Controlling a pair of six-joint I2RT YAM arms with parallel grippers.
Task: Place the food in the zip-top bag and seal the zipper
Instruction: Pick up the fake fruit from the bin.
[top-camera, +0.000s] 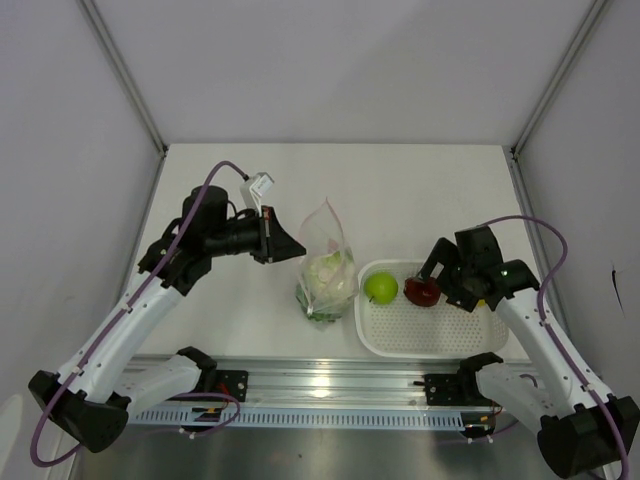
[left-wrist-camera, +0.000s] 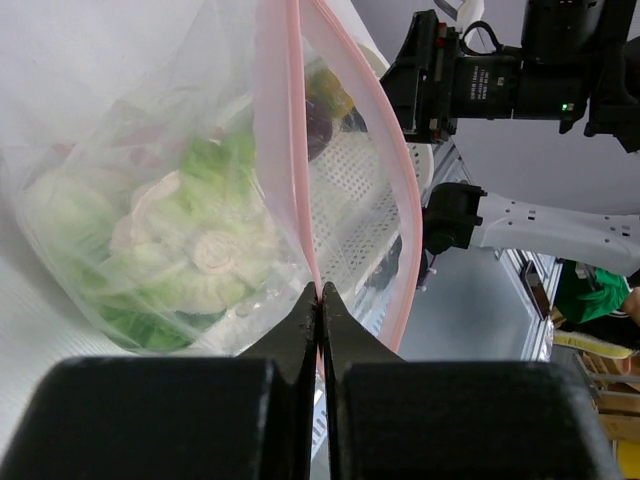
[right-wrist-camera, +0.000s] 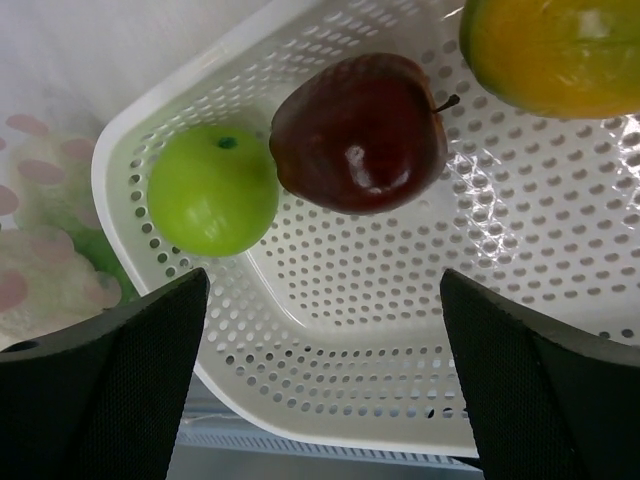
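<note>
Left end effector (left-wrist-camera: 320, 296) is pinched tight on the zipper (left-wrist-camera: 293, 150) of the zip-top bag (top-camera: 328, 268) at centre frame, while the right end effector (right-wrist-camera: 325, 330) is spread wide, holding nothing, above the dark red apple (right-wrist-camera: 360, 130) in the basket (right-wrist-camera: 350, 300).

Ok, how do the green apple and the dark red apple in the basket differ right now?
Colour: the green apple is lime, the dark red apple glossy maroon. Stem: the dark red apple shows a thin stem, the green apple only a dark dimple. Place: the green apple lies nearest the zip-top bag, the dark red apple between it and the yellow-orange fruit. Both rest in the white basket, not held.
</note>
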